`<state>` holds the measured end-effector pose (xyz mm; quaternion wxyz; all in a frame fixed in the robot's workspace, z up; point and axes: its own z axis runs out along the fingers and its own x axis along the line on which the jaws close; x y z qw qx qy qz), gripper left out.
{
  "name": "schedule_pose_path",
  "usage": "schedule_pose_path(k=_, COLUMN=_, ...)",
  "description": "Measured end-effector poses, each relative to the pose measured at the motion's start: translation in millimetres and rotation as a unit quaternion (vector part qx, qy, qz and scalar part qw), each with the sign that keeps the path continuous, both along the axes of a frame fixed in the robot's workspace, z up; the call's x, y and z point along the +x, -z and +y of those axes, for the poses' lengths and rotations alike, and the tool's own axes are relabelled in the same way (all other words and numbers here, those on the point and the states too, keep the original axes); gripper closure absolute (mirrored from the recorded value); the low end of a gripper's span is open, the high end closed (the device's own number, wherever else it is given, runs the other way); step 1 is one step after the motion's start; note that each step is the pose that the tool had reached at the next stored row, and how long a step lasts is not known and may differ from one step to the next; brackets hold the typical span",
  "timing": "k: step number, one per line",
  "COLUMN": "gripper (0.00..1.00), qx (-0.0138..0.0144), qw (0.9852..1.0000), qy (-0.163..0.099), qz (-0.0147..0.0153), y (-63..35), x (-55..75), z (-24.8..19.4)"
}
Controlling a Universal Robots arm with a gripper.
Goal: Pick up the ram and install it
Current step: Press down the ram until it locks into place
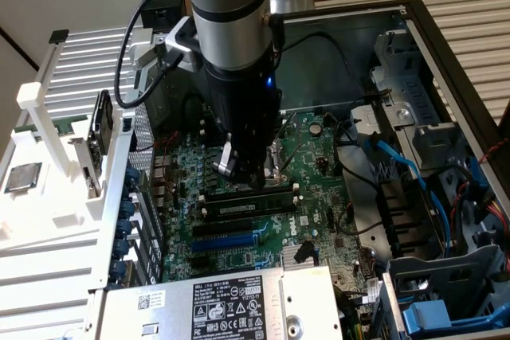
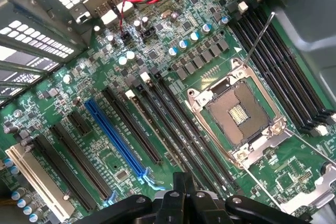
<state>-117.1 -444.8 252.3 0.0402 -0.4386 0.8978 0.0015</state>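
Gripper (image 1: pixel 249 174) is down low over the motherboard (image 1: pixel 239 252), fingers pinched fully together with nothing between them. Just below its tip the ram (image 1: pixel 247 206) sits seated in a slot beside the processor socket (image 2: pixel 239 113). The arm (image 1: pixel 233 29) blocks the board's upper part, and the ram's label is too dark to read.

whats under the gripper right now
The shut gripper sits over the motherboard's memory slots, pressing on a ram stick seated there. Beside it lies the empty processor socket. The contact point itself is covered by the fingers.
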Motion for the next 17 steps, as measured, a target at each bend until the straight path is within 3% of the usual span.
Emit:
schedule_pose_path(k=8, gripper=0.90, qx=0.0001, qw=0.9986, qy=0.053, qz=-0.0001, y=-0.8, x=0.0, z=0.0)
schedule_pose_path(k=17, gripper=0.90, qx=0.0000, qw=0.9934, qy=0.115, qz=0.0000, y=-0.9, x=0.0, z=0.0)
